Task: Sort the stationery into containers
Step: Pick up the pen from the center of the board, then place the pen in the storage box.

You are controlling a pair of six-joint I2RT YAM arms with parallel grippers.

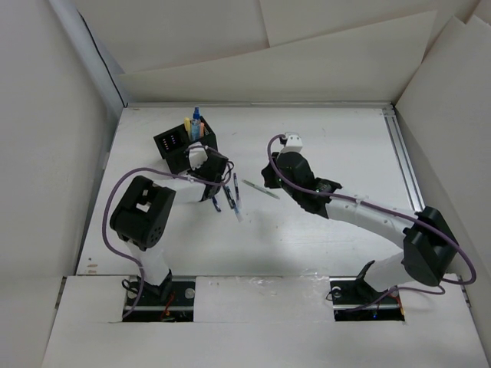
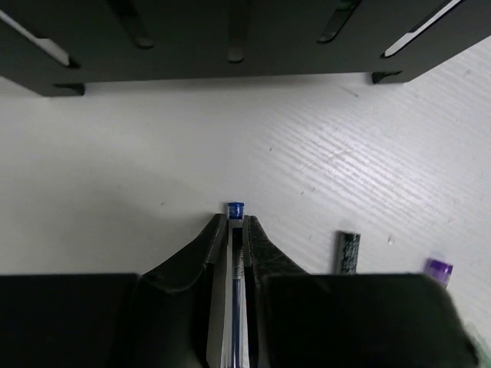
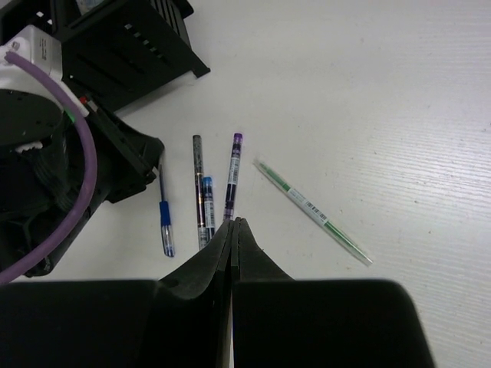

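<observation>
My left gripper (image 2: 237, 224) is shut on a slim blue pen (image 2: 235, 208), whose blue end pokes out at the fingertips just in front of the black organiser box (image 2: 230, 38). In the top view the left gripper (image 1: 214, 192) is beside the box (image 1: 175, 143), which holds several upright pens. In the right wrist view the held blue pen (image 3: 165, 218) runs out from the left gripper. Beside it a dark pen (image 3: 198, 180), a blue-capped pen (image 3: 208, 205), a purple pen (image 3: 232, 172) and a green pen (image 3: 311, 208) lie on the table. My right gripper (image 3: 233, 224) is shut and empty above them.
White walls stand round the white table (image 1: 322, 230). A metal rail (image 1: 403, 165) runs along the right edge. The left arm's purple cable (image 3: 80, 192) loops near the pens. The ends of a black pen (image 2: 348, 251) and the purple pen (image 2: 439, 268) lie right of the left fingers.
</observation>
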